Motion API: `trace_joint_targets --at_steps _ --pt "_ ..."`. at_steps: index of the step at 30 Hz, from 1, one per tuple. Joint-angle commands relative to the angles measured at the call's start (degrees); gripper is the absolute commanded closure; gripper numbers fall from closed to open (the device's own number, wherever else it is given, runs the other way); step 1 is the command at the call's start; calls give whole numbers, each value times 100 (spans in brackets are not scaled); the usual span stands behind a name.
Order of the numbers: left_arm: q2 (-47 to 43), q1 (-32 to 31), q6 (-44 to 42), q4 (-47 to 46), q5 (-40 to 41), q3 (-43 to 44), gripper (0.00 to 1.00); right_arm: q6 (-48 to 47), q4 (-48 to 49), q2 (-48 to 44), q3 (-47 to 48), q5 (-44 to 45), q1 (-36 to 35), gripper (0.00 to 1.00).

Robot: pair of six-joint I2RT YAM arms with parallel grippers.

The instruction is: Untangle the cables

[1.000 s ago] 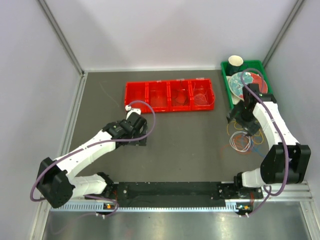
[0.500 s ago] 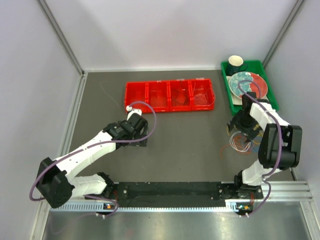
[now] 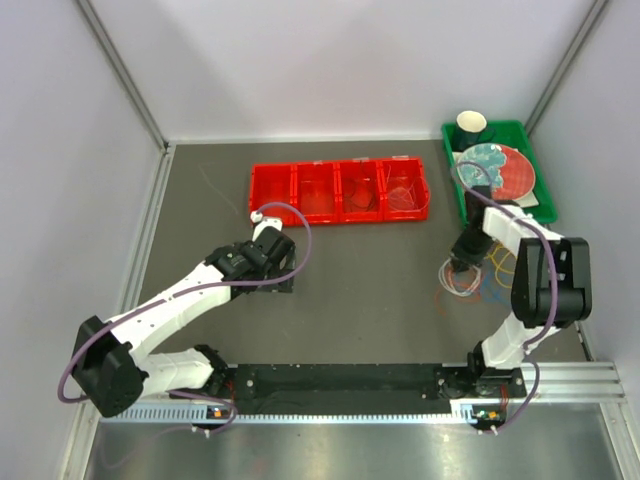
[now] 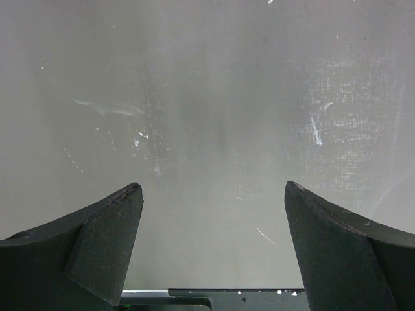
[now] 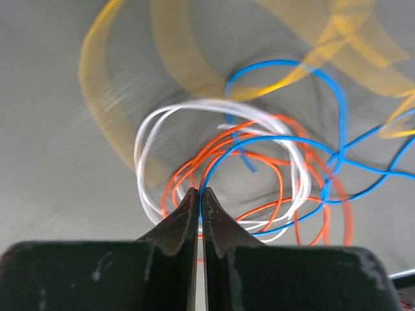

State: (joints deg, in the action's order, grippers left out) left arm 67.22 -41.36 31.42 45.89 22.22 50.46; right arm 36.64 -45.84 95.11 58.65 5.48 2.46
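Right gripper clenched, jaws pinched on what looks like the blue cable. Over the last second it has swung left and slightly nearer, dragging the cables along the right side of the table. The yellow loop is smeared by motion. White cable and orange-red loops remain threaded through the blue, so no separation yet. Left gripper released, idle at mid-left, well apart.
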Motion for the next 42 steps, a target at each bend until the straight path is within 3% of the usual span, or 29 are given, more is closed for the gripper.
trace_joint_targets --at_steps 1,7,12,14,16,18,26,33,37,42 --pt "-86 -30 48 34 151 122 6 324 6 -107 627 -521 -1245 100" --pt "-77 -38 75 69 195 131 6 1018 -433 25 2024 -820 -2967 100" --pt "-69 -56 92 78 222 131 6 1293 -908 148 2896 -873 -3436 100" --pt "-69 -56 92 78 222 131 6 1284 -1101 113 3160 -908 -3524 67" --pt "-60 -65 92 87 213 131 6 1249 -1373 69 3318 -786 -3568 24" --pt "-60 -65 101 87 204 140 6 1258 -1794 -71 3337 -522 -3568 11" --pt "168 -65 -48 8 -200 263 7 1319 -2078 -555 2801 260 -3437 8" --pt "283 -100 -92 165 -342 605 10 1082 -1726 -959 1862 278 -2103 10" --pt "-15 -117 -136 306 44 404 10 1029 -1841 -994 1606 744 -1653 10" --pt "-420 -126 -92 60 124 158 8 652 -1209 -987 921 744 -870 11"
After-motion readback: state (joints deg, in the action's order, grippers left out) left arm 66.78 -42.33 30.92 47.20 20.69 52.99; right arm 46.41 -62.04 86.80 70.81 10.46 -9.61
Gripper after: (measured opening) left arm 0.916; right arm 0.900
